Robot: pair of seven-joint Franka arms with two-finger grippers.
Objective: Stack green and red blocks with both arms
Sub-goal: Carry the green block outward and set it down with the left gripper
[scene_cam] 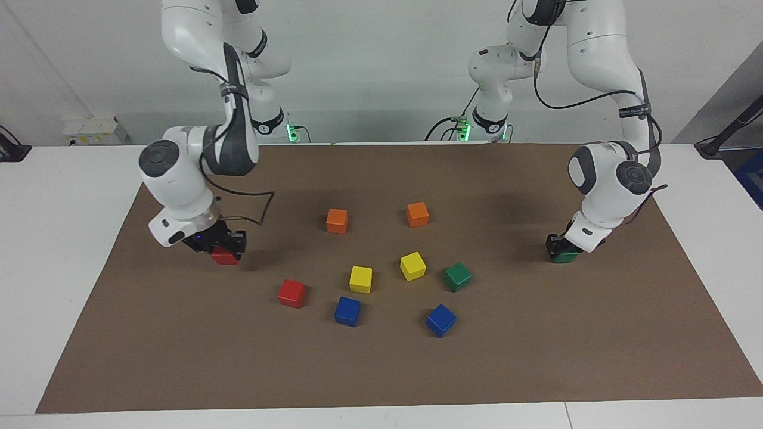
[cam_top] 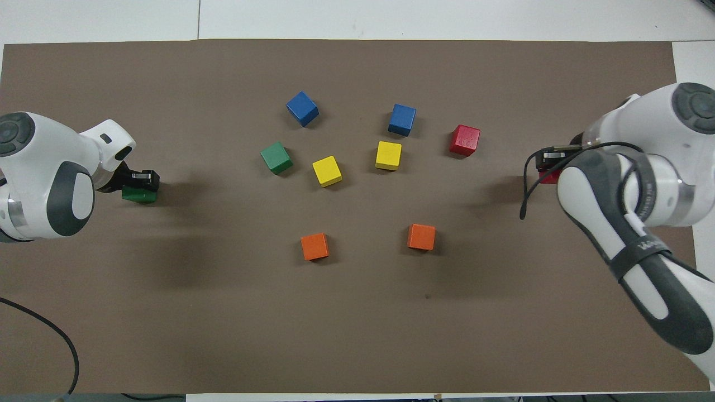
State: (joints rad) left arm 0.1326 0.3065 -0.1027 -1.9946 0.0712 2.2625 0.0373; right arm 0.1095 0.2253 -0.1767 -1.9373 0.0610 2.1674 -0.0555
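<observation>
My right gripper (scene_cam: 225, 249) is shut on a red block (scene_cam: 225, 256), held low over the brown mat (scene_cam: 381, 369) toward the right arm's end of the table; the same block (cam_top: 549, 177) peeks out under the right gripper (cam_top: 549, 166) from above. My left gripper (scene_cam: 562, 247) is shut on a green block (scene_cam: 564, 258), low at the mat toward the left arm's end; I cannot tell whether it touches. That pair shows from above as the green block (cam_top: 138, 195) and left gripper (cam_top: 141, 184). A second red block (scene_cam: 291, 293) and a second green block (scene_cam: 458, 276) lie free mid-mat.
Between the two free blocks lie two yellow cubes (scene_cam: 360, 279) (scene_cam: 412, 266). Two blue cubes (scene_cam: 347, 311) (scene_cam: 441, 320) sit farther from the robots, two orange cubes (scene_cam: 337, 220) (scene_cam: 417, 214) nearer to them. A black cable (cam_top: 50, 335) crosses the mat's corner by the left arm.
</observation>
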